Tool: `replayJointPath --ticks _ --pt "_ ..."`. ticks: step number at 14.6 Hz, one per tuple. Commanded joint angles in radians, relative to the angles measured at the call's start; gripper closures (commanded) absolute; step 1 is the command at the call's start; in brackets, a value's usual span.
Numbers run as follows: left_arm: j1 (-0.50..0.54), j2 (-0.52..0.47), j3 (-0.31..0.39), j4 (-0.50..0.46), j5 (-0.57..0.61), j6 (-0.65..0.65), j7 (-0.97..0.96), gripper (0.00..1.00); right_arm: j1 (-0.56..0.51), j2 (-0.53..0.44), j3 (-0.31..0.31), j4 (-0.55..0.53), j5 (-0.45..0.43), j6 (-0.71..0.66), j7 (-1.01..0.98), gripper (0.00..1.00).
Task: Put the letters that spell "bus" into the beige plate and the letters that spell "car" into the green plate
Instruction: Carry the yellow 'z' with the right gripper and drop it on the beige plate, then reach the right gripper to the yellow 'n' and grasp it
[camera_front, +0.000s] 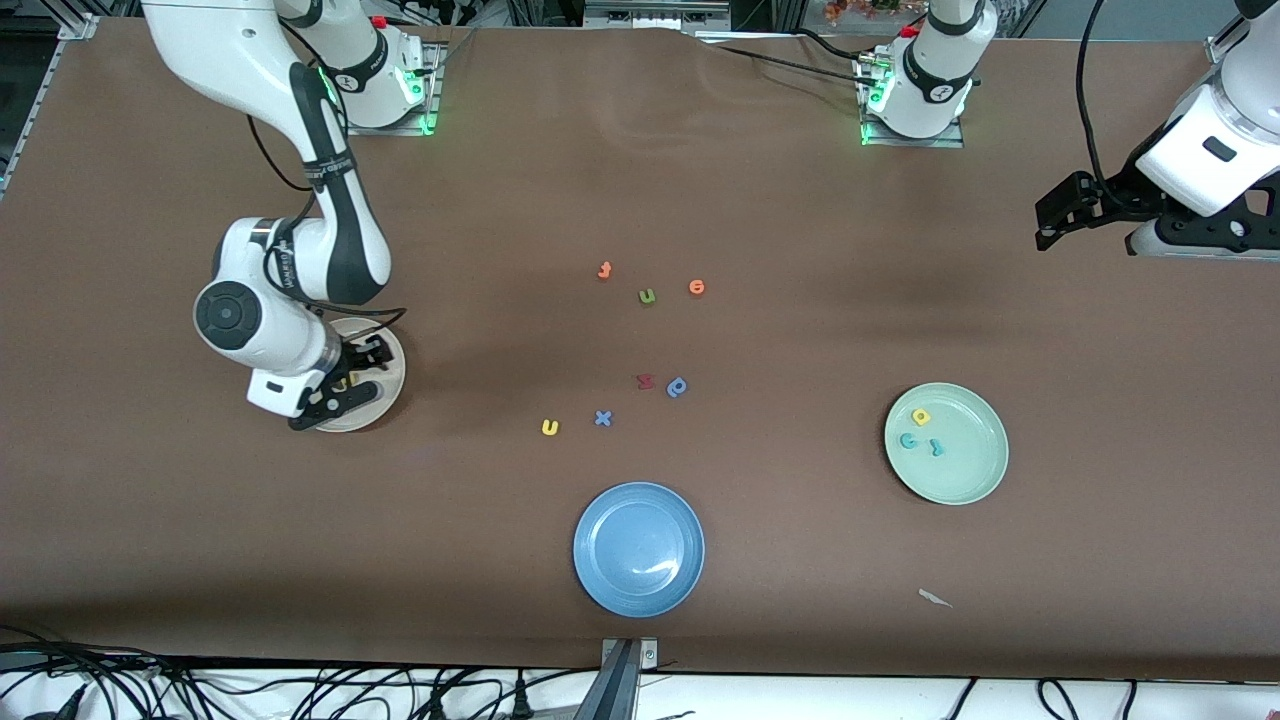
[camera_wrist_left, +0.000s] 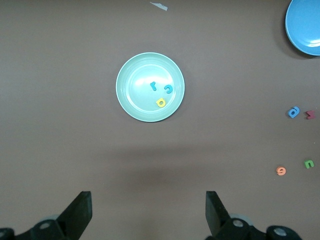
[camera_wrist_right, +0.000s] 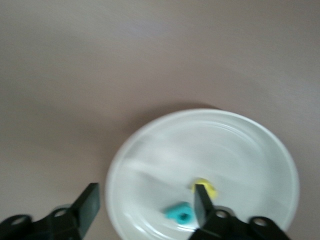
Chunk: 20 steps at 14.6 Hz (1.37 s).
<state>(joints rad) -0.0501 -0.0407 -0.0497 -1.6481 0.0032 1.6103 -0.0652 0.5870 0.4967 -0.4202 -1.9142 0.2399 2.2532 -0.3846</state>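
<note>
My right gripper (camera_front: 350, 380) hangs open just above the beige plate (camera_front: 393, 385) at the right arm's end of the table. In the right wrist view a teal letter (camera_wrist_right: 179, 213) and a yellow letter (camera_wrist_right: 205, 188) lie loose in that plate (camera_wrist_right: 150, 150), too blurred to read. A yellow "u" (camera_front: 549, 427) lies on the table near the middle. The green plate (camera_front: 985, 470) holds the yellow "a" (camera_front: 921, 417), teal "c" (camera_front: 908, 440) and teal "r" (camera_front: 935, 448). My left gripper (camera_front: 1060, 215) waits open, high over the left arm's end of the table.
A blue plate (camera_front: 638, 548) sits nearest the front camera. Loose on the table are an orange "t" (camera_front: 604, 270), green "u" (camera_front: 647, 296), another orange letter, a red letter (camera_front: 645, 381), a dark blue looped letter (camera_front: 677, 387) and a blue "x" (camera_front: 603, 418). A paper scrap (camera_front: 935, 598) lies near the green plate.
</note>
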Motion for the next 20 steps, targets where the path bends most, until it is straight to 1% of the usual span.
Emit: replayJointPath --ticks 1,3,5,11,13,15,18,20 --pt "0.001 0.016 -0.003 0.036 0.011 -0.030 0.016 0.00 0.013 -0.017 0.058 0.039 0.019 -0.020 0.151 0.00" --pt "0.003 0.019 -0.003 0.045 0.011 -0.030 0.015 0.00 0.014 -0.001 0.098 0.085 0.019 -0.015 0.273 0.00" --pt "0.003 0.019 -0.003 0.051 0.011 -0.033 0.016 0.00 0.025 0.048 0.127 0.151 0.019 -0.014 0.418 0.00" --pt "0.003 0.021 -0.002 0.054 0.012 -0.036 0.016 0.00 0.108 0.221 0.135 0.360 0.018 -0.014 0.763 0.00" --pt "0.003 0.021 -0.001 0.054 0.012 -0.035 0.016 0.00 0.120 0.275 0.136 0.430 0.016 -0.015 0.864 0.00" --pt "0.006 0.021 -0.001 0.054 0.012 -0.036 0.018 0.00 0.134 0.327 0.144 0.492 0.016 -0.015 0.935 0.00" --pt "0.007 0.021 -0.001 0.054 0.012 -0.036 0.018 0.00 0.135 0.381 0.153 0.556 0.018 -0.012 0.975 0.01" --pt "0.007 0.021 -0.001 0.053 0.012 -0.039 0.018 0.00 0.134 0.401 0.170 0.580 0.016 -0.003 0.984 0.04"
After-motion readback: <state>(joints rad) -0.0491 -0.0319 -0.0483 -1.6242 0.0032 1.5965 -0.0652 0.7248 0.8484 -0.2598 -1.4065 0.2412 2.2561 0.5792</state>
